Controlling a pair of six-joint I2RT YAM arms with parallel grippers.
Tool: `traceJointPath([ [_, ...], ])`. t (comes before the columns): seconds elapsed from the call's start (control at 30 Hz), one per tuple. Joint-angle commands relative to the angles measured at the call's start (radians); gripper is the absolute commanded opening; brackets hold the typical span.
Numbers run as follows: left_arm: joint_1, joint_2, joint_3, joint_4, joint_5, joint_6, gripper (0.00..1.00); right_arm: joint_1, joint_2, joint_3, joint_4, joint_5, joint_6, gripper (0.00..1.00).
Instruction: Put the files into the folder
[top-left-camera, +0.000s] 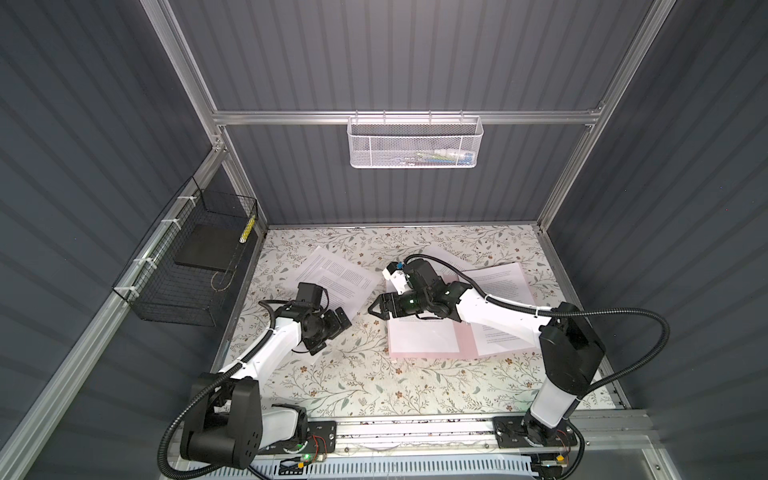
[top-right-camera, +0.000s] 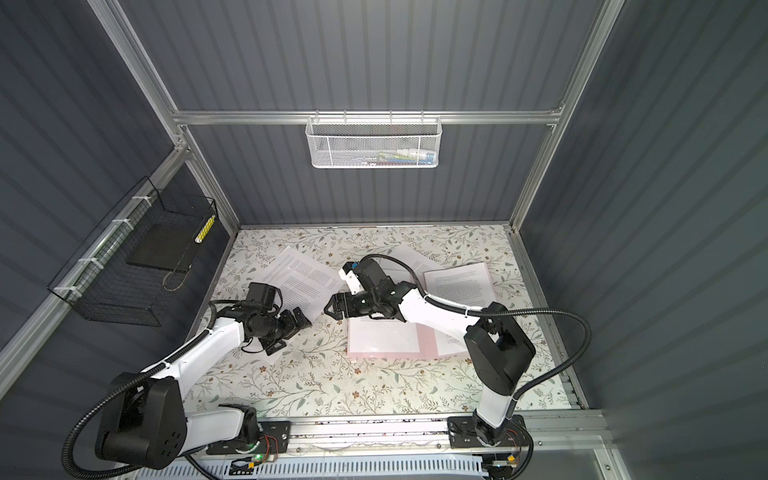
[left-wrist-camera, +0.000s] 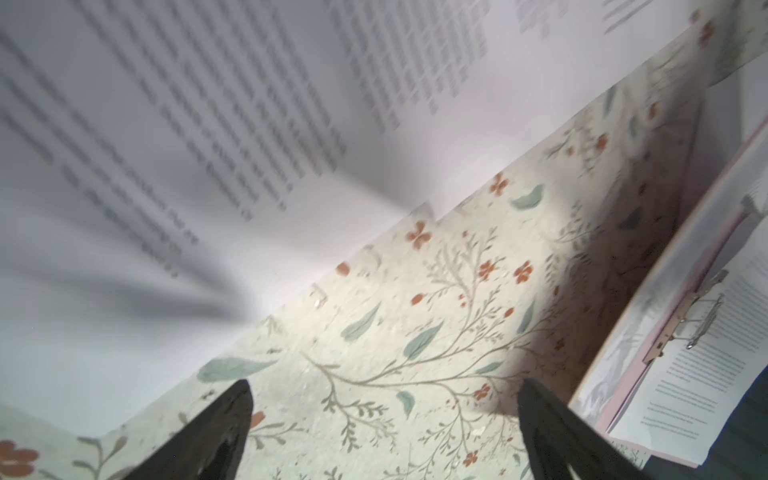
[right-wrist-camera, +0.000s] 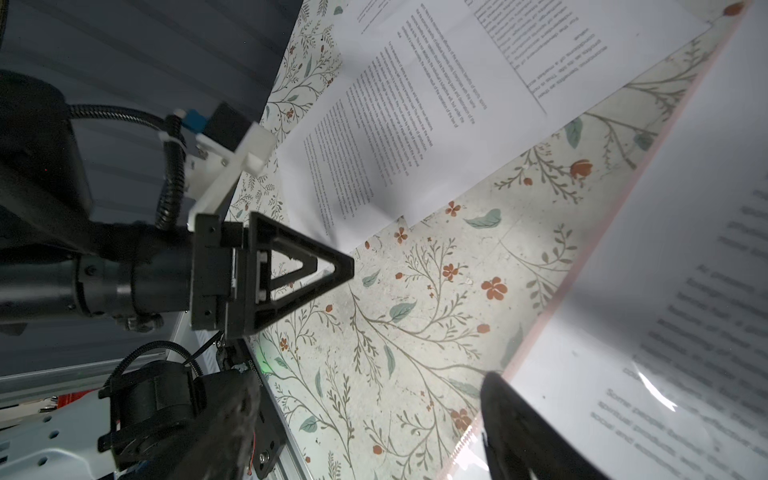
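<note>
Files (top-left-camera: 336, 278), white printed sheets, lie on and beside pink folder (top-left-camera: 465, 336); left pincer (top-left-camera: 332, 330) and right pincer (top-left-camera: 376, 309) released.

**Desk:** How many sheets do you have out there?

**Operator:** I count at least five printed sheets (top-left-camera: 332, 274). They overlap, so I can't fix the total.

**Desk:** Folders?

**Operator:** I see one pink folder (top-left-camera: 465, 338).

**Desk:** Anything else?

**Operator:** One white mesh basket (top-left-camera: 415, 143), one black wire basket (top-left-camera: 174, 307), one dark slab (top-left-camera: 208, 249), and my two arms (top-left-camera: 266, 349).
</note>
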Motion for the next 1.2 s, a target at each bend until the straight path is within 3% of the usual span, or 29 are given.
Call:
traceJointPath([
  [0.0, 0.012, 0.102, 0.115, -0.018, -0.069, 0.057, 1.00, 0.015, 0.008, 0.001, -0.010, 0.003, 0.002, 0.88],
  [0.13, 0.055, 0.228, 0.208, 0.021, -0.096, 0.067, 1.00, 0.021, -0.025, -0.027, 0.012, 0.006, 0.010, 0.99],
  [0.43, 0.145, 0.386, 0.300, 0.033, -0.067, 0.128, 1.00, 0.021, -0.058, -0.070, 0.048, -0.003, 0.027, 0.99],
  [0.83, 0.140, 0.391, 0.144, 0.116, -0.002, 0.128, 1.00, 0.020, -0.037, -0.050, 0.036, 0.044, 0.029, 0.99],
  [1.17, 0.038, 0.275, -0.069, 0.180, 0.045, 0.068, 1.00, 0.018, 0.047, 0.038, -0.006, 0.119, 0.037, 0.99],
])
